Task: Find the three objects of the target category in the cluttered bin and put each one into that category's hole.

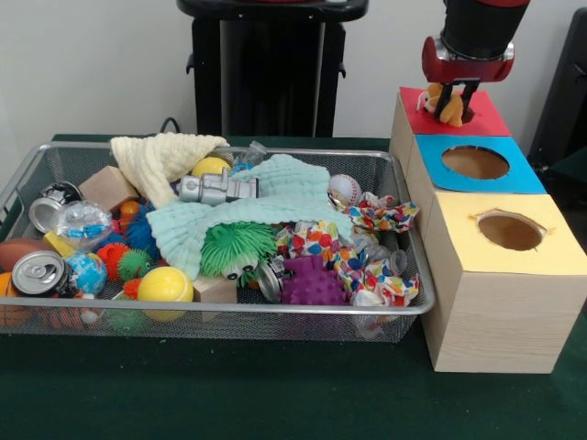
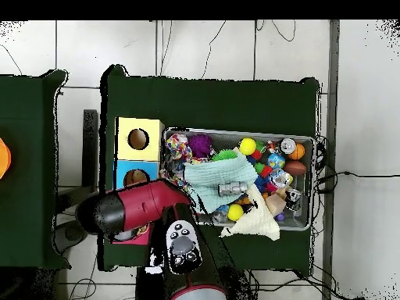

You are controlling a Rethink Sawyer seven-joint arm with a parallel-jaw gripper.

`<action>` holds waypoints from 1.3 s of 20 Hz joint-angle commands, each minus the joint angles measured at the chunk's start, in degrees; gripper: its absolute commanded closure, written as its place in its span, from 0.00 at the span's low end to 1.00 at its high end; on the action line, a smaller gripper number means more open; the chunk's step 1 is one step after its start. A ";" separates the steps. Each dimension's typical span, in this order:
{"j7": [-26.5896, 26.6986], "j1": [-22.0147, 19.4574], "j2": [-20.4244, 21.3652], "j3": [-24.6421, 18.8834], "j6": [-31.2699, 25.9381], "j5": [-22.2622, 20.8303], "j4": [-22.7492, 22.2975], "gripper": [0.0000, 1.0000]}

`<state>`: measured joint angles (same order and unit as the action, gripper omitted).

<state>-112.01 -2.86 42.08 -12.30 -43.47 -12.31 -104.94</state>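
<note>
My gripper [image 1: 454,108] hangs over the red-topped box [image 1: 486,121] at the far right of the front view. It is shut on a small orange and tan plush toy [image 1: 438,102], which dangles just above the red top, over its hole. A blue-topped box [image 1: 523,165] and a yellow-topped box [image 1: 550,247] stand in line with it, each with an open round hole. From overhead the arm [image 2: 133,211] hides the gripper, the toy and most of the red box; the yellow box [image 2: 125,129] and blue box [image 2: 121,168] show.
A wire mesh bin [image 1: 404,307] left of the boxes is packed with balls, cans, spiky toys, a mint cloth [image 1: 275,206], a cream cloth [image 1: 160,156] and a grey toy [image 1: 218,188]. Overhead, the bin [image 2: 314,183] lies right of the boxes.
</note>
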 commanded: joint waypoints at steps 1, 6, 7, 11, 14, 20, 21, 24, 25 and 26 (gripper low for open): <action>-9.11 0.11 -1.04 0.94 5.79 1.41 -2.53 1.00; -8.56 0.33 3.52 0.80 2.96 3.01 -5.01 1.00; -8.81 0.52 2.20 0.99 4.13 2.59 -4.56 1.00; -9.54 1.52 -2.45 1.80 6.99 1.21 -2.21 1.00; -11.16 3.64 -0.92 2.25 5.64 2.42 -2.81 1.00; -11.67 5.66 -5.22 3.70 8.33 2.39 -0.35 1.00; -11.64 5.85 -6.49 4.03 9.12 2.21 0.33 1.00; -11.08 6.23 -9.51 4.65 10.83 1.94 2.23 1.00; -10.99 6.36 -9.95 4.79 10.99 2.01 2.57 1.00; -10.99 6.72 -10.66 5.19 11.04 1.95 3.30 1.00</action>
<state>-112.01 3.43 38.93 -7.74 -38.11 -11.00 -104.62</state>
